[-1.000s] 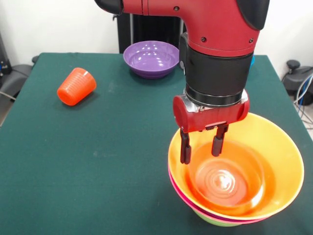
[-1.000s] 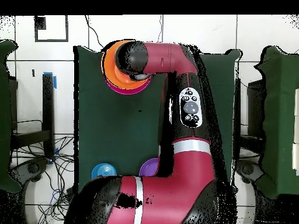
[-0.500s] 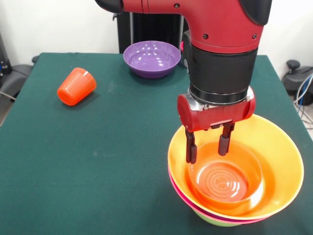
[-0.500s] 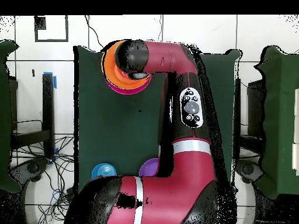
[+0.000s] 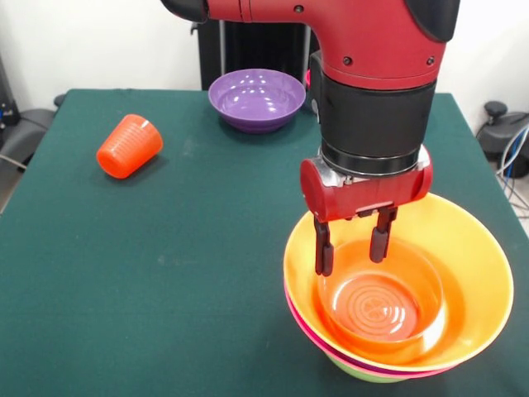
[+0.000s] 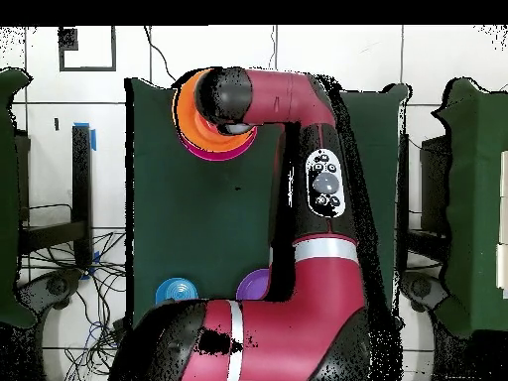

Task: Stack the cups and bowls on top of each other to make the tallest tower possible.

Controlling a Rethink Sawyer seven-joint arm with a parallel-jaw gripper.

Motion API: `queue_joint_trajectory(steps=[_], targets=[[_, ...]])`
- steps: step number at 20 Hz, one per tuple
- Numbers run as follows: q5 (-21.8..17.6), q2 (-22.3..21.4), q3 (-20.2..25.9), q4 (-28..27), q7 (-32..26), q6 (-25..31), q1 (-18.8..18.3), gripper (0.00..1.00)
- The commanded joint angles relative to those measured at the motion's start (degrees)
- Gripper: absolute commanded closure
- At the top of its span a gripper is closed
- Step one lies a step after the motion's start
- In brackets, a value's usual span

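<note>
Now the gripper (image 5: 350,246) hangs with fingers apart and empty, over the large yellow bowl (image 5: 471,248) that tops the tower (image 5: 364,370). Far off, the cup (image 5: 129,146) lies on its side near the purple bowl (image 5: 254,98).

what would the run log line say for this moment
end effector: open, empty, over big yellow bowl | stack: small orange bowl inside | cup: on side | purple bowl: apart

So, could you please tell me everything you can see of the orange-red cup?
The orange-red cup is a translucent plastic tumbler, tapered and faintly ribbed, with no handle. It lies tipped on its side on the green table, near the left edge in the front view, apart from the purple bowl and the tower. Nothing touches it but the table.
</note>
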Motion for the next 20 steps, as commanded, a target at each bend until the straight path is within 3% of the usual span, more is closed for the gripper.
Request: queue_joint_trajectory(steps=[1, 13, 20], targets=[[1.03, -2.91, 1.36, 3.54, 2.26, 9.05, -0.32, 0.0], [1.58, -11.59, 1.81, 5.36, -3.59, 20.77, -3.15, 0.0], [-1.2, -12.24, 2.05, 3.29, -8.01, 25.52, -5.61, 0.0]])
